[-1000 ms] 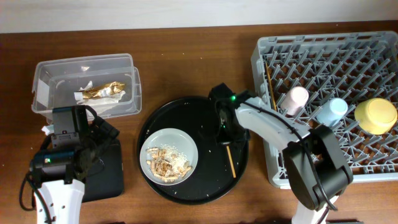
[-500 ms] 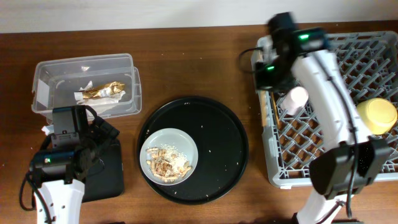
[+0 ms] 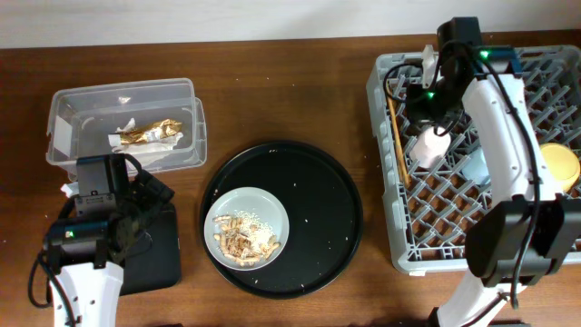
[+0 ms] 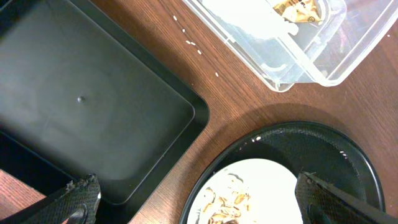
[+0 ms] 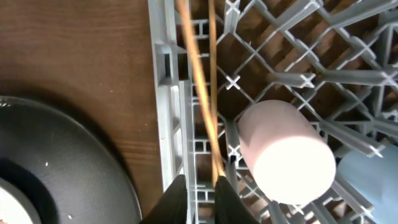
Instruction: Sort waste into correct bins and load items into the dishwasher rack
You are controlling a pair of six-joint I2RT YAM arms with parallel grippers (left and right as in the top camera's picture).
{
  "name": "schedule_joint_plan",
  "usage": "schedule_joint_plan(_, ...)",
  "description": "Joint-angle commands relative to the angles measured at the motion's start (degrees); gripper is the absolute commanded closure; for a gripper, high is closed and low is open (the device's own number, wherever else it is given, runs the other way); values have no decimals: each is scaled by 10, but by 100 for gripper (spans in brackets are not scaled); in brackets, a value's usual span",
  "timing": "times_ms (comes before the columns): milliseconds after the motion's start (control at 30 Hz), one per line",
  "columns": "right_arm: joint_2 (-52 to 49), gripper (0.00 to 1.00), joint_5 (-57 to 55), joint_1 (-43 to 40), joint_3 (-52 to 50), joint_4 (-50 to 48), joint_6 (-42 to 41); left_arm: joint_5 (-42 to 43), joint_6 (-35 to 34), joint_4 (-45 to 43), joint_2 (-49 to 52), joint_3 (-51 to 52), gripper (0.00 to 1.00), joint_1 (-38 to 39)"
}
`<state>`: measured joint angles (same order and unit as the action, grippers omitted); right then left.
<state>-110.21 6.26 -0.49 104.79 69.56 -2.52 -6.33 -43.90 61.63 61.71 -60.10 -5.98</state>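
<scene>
My right gripper (image 3: 425, 98) hangs over the left edge of the light-grey dishwasher rack (image 3: 545, 68). In the right wrist view its fingers stand close together (image 5: 200, 180), with one wooden chopstick (image 5: 198, 93) running up from them. A second chopstick (image 5: 212, 56) lies in the rack beside the pink cup (image 5: 283, 155). The yellow bowl (image 3: 561, 168) sits in the rack and the blue cup is mostly hidden by my arm. The grey plate (image 3: 247, 227) holds food scraps and rice. My left gripper (image 4: 205, 202) is open and empty above the flat black tray (image 4: 74, 99).
The clear box (image 3: 127, 123) at the left holds the gold foil wrapper (image 3: 150, 133) and white tissue. The large round black tray (image 3: 318, 209) carries the plate and stray rice grains. The flat black tray also shows in the overhead view (image 3: 154, 254).
My right gripper lifted a chopstick off the round black tray and carried it up and right to the rack's left edge. The left arm has not moved.
</scene>
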Motion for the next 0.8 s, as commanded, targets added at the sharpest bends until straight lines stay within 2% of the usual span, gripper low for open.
schedule_joint_plan(0, 1, 78, -5, 0, -25, -7, 6, -8, 7, 0, -3, 0, 1, -3)
schedule_joint_plan(133, 1, 72, -3, 1, -29, 12, -10, -8, 7, 0, -3, 0, 1, -3)
schedule_joint_plan(400, 41, 73, 26, 2, -29, 82, -56, -8, 7, 0, -3, 0, 1, -3)
schedule_joint_plan(600, 174, 73, 14, 15, -44, 172, -61, -8, 7, 0, -3, 0, 1, -3)
schedule_joint_plan(767, 351, 71, -15, 46, -142, 174, -88, -8, 7, 0, -3, 0, 1, -3)
